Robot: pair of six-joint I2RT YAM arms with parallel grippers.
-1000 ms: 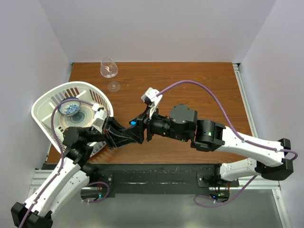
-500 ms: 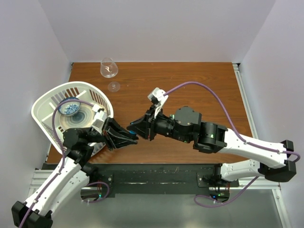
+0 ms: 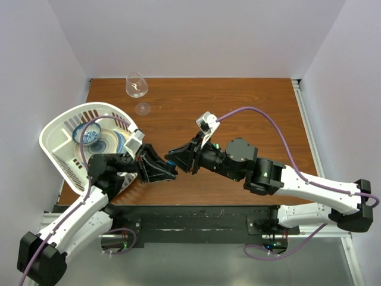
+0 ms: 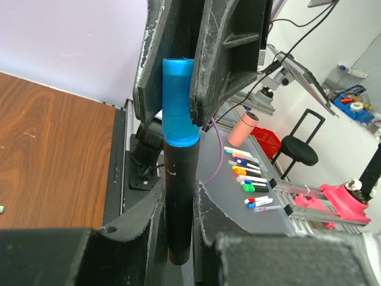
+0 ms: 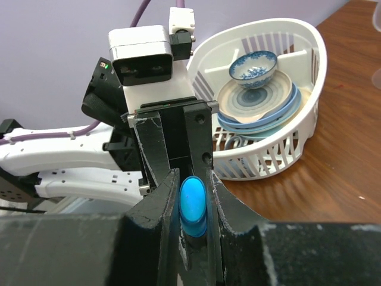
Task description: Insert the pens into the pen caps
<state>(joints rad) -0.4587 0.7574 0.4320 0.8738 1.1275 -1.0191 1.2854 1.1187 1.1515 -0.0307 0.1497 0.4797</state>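
Left gripper (image 3: 166, 173): we've got it clamped down narrow on the pen (image 4: 180, 202). The dark barrel runs straight up between its two fingers and out past the tips.
Right gripper (image 3: 176, 159): it sits nose to nose with the left one, tips almost meeting. Its jaws are pressed in on the blue cap (image 4: 178, 101), one finger on each side, with hardly any gap.
Pen: it is a dark, straight barrel lined up along both sets of jaws. Its near part is gripped in the left jaws, and a short bare stretch shows between the two grippers.
Blue cap: it's on the end of the barrel, and there's the seam where blue meets black! The cap's rim pokes out of the right jaws toward the left ones, and its closed end lies deeper between the right fingers. We cannot tell whether it is pushed fully home.
Basket (image 3: 56, 128): white and slotted, it stands behind the left gripper, on the side away from the right jaws.
Bowl (image 5: 253, 64): blue-patterned, it rests inside the basket, well apart from either jaw.
Plates (image 5: 262, 101): they are stacked in the basket beside the bowl.
Wine glass (image 3: 136, 85): clear, it stands far beyond both jaws at the back of the table.
Table (image 3: 238, 119): its brown wood spreads out below the meeting jaws.
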